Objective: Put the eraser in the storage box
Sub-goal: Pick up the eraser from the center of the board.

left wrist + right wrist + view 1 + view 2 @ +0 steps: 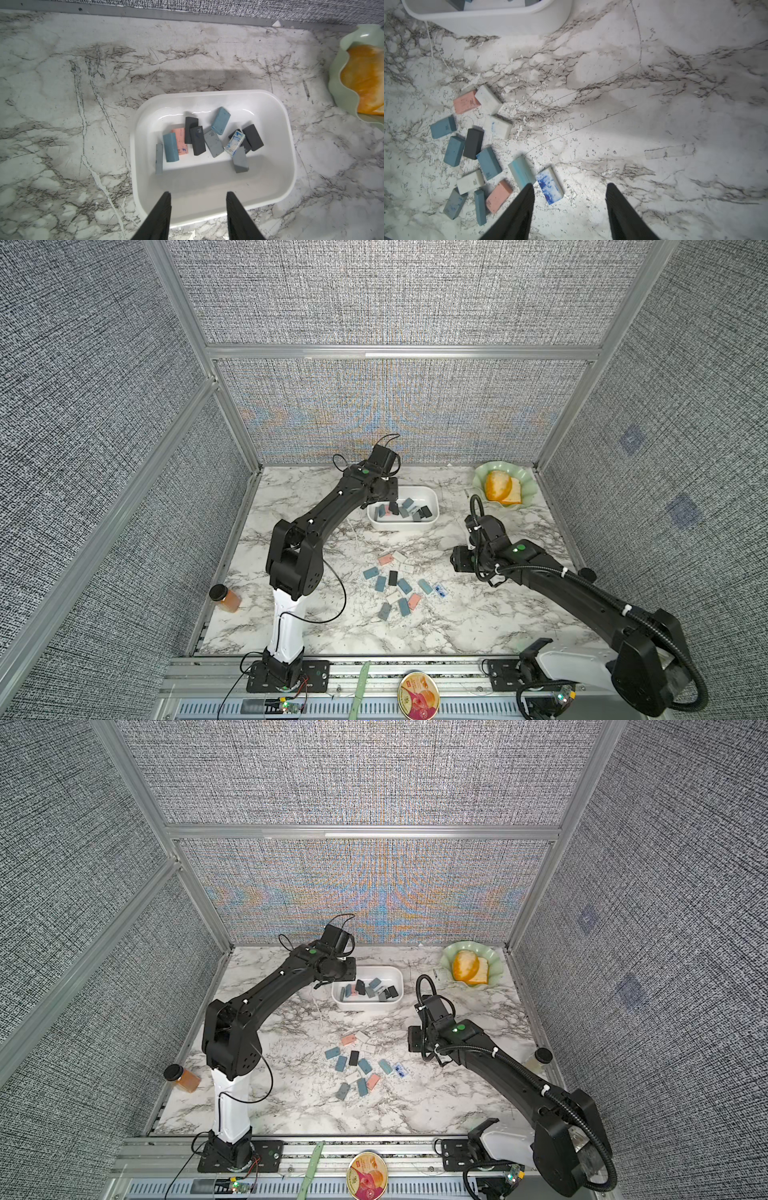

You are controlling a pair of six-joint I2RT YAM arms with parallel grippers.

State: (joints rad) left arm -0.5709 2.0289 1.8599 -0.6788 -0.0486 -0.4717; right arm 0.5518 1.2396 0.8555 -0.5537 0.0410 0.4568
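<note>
Marbled desk (654, 62); my left fingers (160, 216) and right fingers (517, 214) spread, empty; blue-stained eraser (550, 185) looks light, rubbery, best pinched across its long sides.

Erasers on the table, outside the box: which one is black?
The black eraser, lying flat beside the white eraser with a faint blue smudge. Every other eraser left on the table is blue, pink, white or grey.
</note>
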